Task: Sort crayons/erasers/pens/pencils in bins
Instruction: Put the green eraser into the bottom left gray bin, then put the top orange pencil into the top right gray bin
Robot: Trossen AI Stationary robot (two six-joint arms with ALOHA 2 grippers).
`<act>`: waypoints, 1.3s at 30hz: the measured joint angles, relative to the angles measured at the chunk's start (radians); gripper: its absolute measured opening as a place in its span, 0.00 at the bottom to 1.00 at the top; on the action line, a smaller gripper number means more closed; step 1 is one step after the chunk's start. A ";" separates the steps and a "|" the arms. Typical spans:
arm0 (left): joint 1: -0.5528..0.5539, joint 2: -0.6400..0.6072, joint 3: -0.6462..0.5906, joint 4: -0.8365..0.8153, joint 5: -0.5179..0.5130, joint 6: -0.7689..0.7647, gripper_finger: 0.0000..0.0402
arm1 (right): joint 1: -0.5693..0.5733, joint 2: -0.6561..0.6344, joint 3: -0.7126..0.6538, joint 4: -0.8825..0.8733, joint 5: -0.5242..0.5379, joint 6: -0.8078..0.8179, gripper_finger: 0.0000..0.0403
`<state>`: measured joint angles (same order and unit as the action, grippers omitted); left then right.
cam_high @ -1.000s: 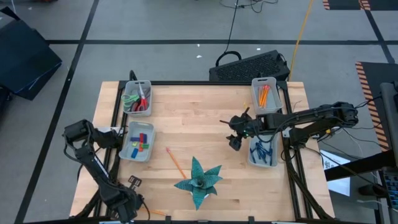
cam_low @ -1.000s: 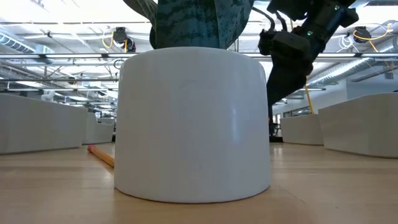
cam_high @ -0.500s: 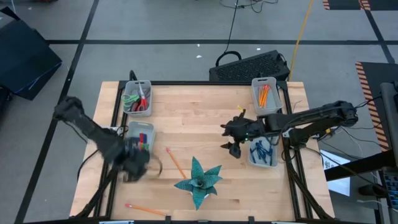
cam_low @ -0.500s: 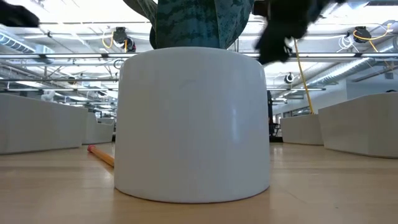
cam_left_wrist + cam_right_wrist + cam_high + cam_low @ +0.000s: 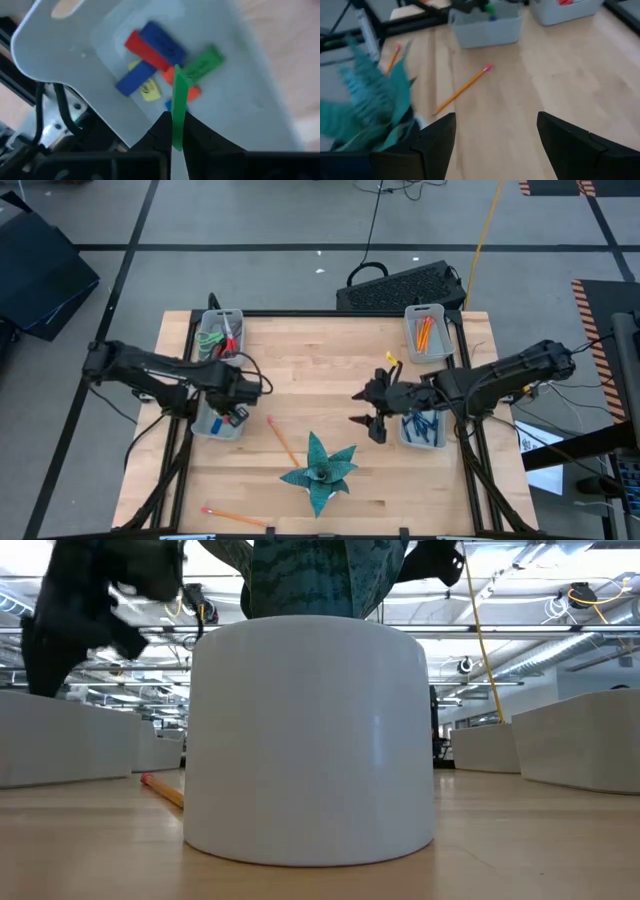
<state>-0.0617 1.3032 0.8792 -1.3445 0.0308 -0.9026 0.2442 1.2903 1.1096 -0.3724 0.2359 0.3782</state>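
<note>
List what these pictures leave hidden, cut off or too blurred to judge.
- Low view: the white pot fills the middle and hides most of the table behind it; only one end of a pencil shows.
- Low view: the left arm is a dark blur, its tool unreadable.
- Left wrist view: the green eraser in the left tool is cut off below by the fingers.
- High view: the pens in their bin are too small to count.

My left tool (image 5: 172, 131) is black and pinches a bright green eraser (image 5: 178, 107). Just beyond it, the grey-white bin (image 5: 240, 95) holds red, blue, green and yellow pieces. The counter (image 5: 320, 380) is pale wood, an orange pencil (image 5: 282, 441) has a pink tip, and the plant (image 5: 320, 469) is teal.
</note>
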 joint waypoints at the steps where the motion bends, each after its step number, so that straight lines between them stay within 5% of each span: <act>1: 0.012 0.007 -0.024 0.021 -0.001 0.009 0.07 | 0.011 0.000 -0.004 -0.001 -0.001 0.000 0.67; 10: 0.089 0.013 -0.152 0.161 0.094 -0.001 0.10 | 0.031 0.000 -0.043 0.001 -0.004 0.033 0.67; 15: 0.119 0.010 -0.150 0.164 0.090 0.062 0.30 | 0.031 0.000 -0.078 0.027 -0.019 0.226 0.67; 21: 0.147 -0.017 -0.059 0.167 0.068 0.088 0.59 | 0.016 0.000 -0.127 0.076 0.006 0.248 0.67; 24: 0.143 -0.056 0.009 0.178 -0.038 0.046 0.67 | -0.019 0.021 -0.153 0.083 0.104 0.351 0.67; 30: 0.145 -0.153 0.151 0.266 -0.327 0.026 0.71 | -0.060 0.172 -0.006 0.088 0.051 0.349 0.67; 39: 0.094 -0.404 0.210 0.433 -0.416 0.203 0.67 | -0.076 0.503 0.357 -0.002 0.015 0.419 0.67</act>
<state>0.0322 0.8992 1.0897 -0.9115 -0.3850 -0.6999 0.1683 1.7937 1.4667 -0.3743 0.2513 0.7968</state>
